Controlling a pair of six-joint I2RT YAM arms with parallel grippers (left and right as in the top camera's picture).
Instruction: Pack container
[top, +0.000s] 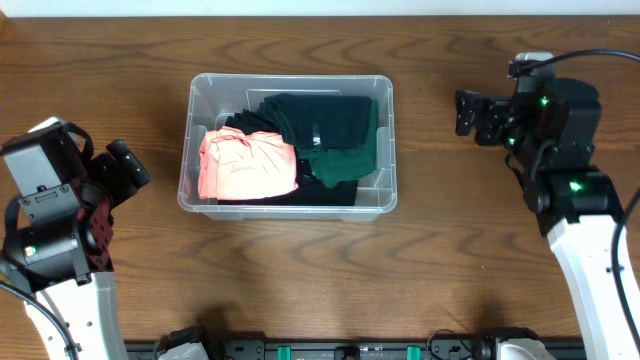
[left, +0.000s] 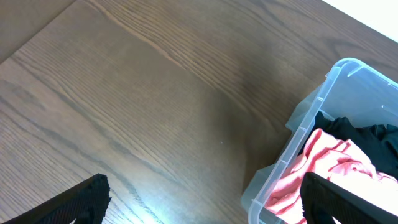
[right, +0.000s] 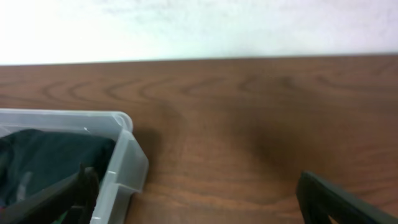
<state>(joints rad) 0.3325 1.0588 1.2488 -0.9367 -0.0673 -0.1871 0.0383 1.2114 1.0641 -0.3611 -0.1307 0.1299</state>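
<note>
- Clear plastic container (top: 290, 80) sits in the middle of a dark wooden table (top: 300, 280), long side running left to right, between the two robot arms.
- Inside it, a coral-pink garment (top: 247, 165) lies crumpled at the left end. Black clothing (top: 320, 120) fills the back and centre, and a dark green garment (top: 350, 160) is bunched against the right wall.
- All the clothing in view is inside the container, so the packing looks largely done. Tidying or pressing down may be what remains.
- Left gripper (top: 122, 165) hangs well left of the container with its fingers spread wide, holding nothing.
- Right gripper (top: 468, 113) is well to the right, level with the back half of the container. Its fingers are also spread wide and empty.
- Risk: the fabric is loosely heaped rather than folded flat, and the green garment seems to rise close to the rim, so a careless push could drag cloth over the edge.
- Risk: the container looks light and nothing pins it down. A finger catching its wall or rim on the way in would likely slide or tip it.
- Risk: soft cloth can snag on an open finger and be lifted back out when the arm withdraws.
</note>
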